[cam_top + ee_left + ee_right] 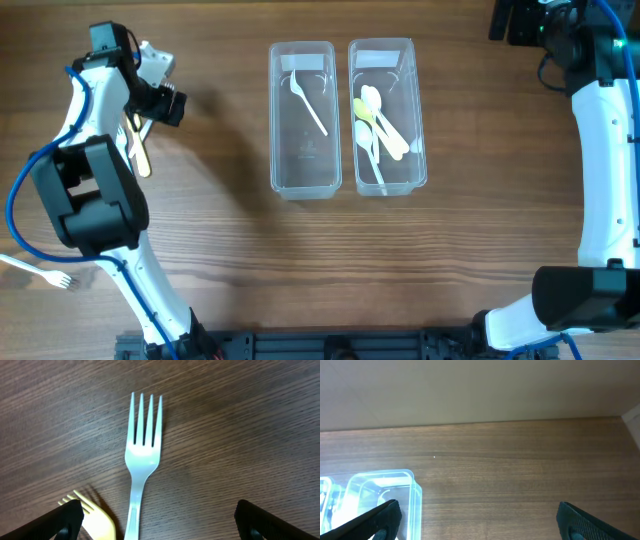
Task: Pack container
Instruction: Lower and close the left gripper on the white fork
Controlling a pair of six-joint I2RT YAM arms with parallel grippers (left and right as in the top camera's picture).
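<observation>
Jaws wide apart, the left gripper (pixel 160 517) hovers over the white fork (pixel 142 455) (yellow fork (pixel 97 517) beside it), well left of the 2 bins (pixel 272 100): seemingly the picking step, next likely lowering and closing on its handle.

Tabletop (pixel 220 250): brown wood grain, running crosswise. Pale plain wall (pixel 470 390) behind its far edge.

In the left wrist view the white fork (pixel 142 455) loses its handle end at the bottom edge, and the yellow fork (pixel 95 515) shows only its tines and much of its head. From overhead, the left arm (pixel 95 190) hides much of both. A second white fork (pixel 45 272) is clipped by the left edge. The right wrist view cuts off the clear container (pixel 385 492) at the bottom, and glare blurs its contents.
</observation>
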